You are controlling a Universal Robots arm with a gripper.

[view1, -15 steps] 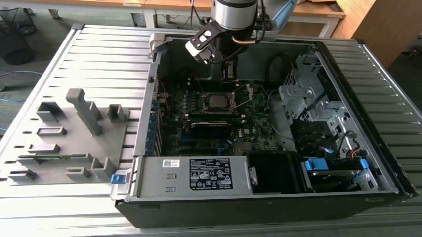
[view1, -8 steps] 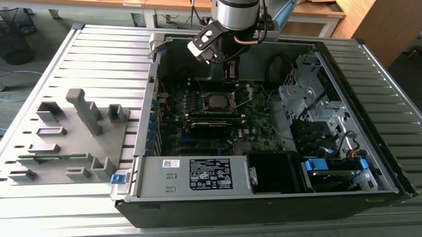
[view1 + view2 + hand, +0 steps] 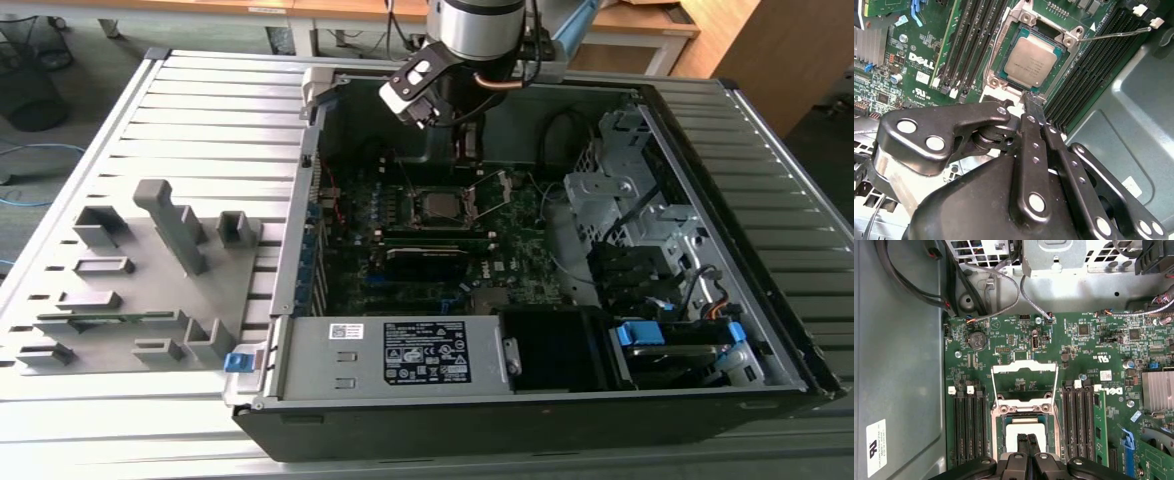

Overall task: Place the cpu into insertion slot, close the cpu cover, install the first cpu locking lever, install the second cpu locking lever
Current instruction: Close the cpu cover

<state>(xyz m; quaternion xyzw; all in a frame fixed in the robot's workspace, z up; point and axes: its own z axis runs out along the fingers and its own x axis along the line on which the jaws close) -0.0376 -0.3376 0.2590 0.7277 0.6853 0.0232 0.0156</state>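
Slatted grey table (image 3: 200, 110) carried the open computer case (image 3: 534, 410). The arm (image 3: 481, 25) reached steeply down into it, gripper (image 3: 1033, 100) pressed together beside the cpu (image 3: 1031, 61) lying in its socket; the cpu cover (image 3: 1024, 369) stood open.

Slatted metal table (image 3: 200, 110); wooden desk (image 3: 647, 22) behind; wire bin (image 3: 27, 75) on grey floor (image 3: 100, 50).
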